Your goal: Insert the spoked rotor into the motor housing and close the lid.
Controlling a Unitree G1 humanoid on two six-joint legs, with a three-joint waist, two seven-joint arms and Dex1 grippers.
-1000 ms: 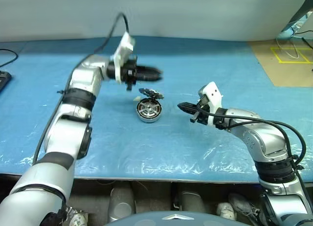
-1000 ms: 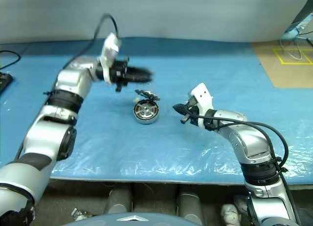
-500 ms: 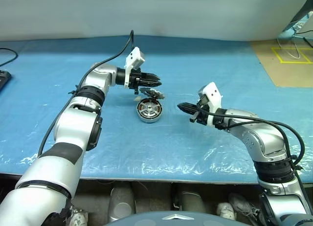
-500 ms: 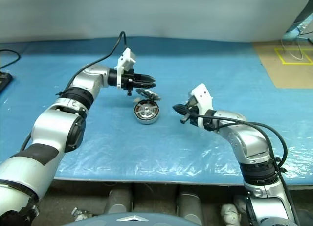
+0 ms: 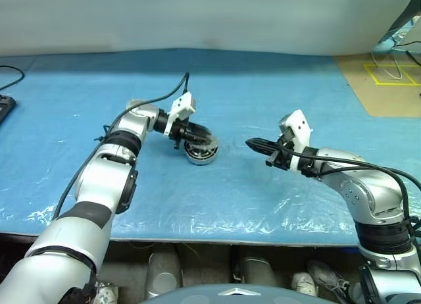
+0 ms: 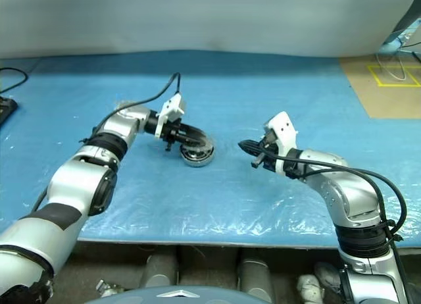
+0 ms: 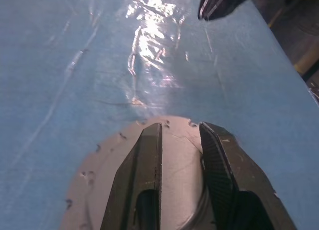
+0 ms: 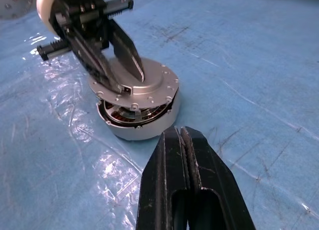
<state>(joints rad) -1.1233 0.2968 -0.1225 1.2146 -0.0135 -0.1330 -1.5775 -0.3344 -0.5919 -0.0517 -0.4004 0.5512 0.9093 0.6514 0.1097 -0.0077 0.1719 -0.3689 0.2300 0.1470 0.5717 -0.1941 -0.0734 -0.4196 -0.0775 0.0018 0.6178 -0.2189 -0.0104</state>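
- Sitting on the blue tabletop: the motor housing, with brown windings seen through the gap under the lid.
- Resting on top of the housing, smooth grey side up, a bit tilted and not shut all the way down: the lid.
- Lying across the top of the lid: the left gripper, jaws a little apart, both black fingers flat over the grey disc.
- Cannot tell if those jaws pinch the lid or just press on it.
- Hanging above the tabletop, well apart from the housing: the right gripper, jaws pressed tight together with nothing between them.
- Pointing toward the housing from the other side: the tips of the right jaws, with bare blue tabletop between them and the housing.
- Just in front of the right jaws in the right wrist view: the housing and lid, with the left jaws on top.
- Covering the tabletop: a shiny clear plastic sheet with wrinkles.
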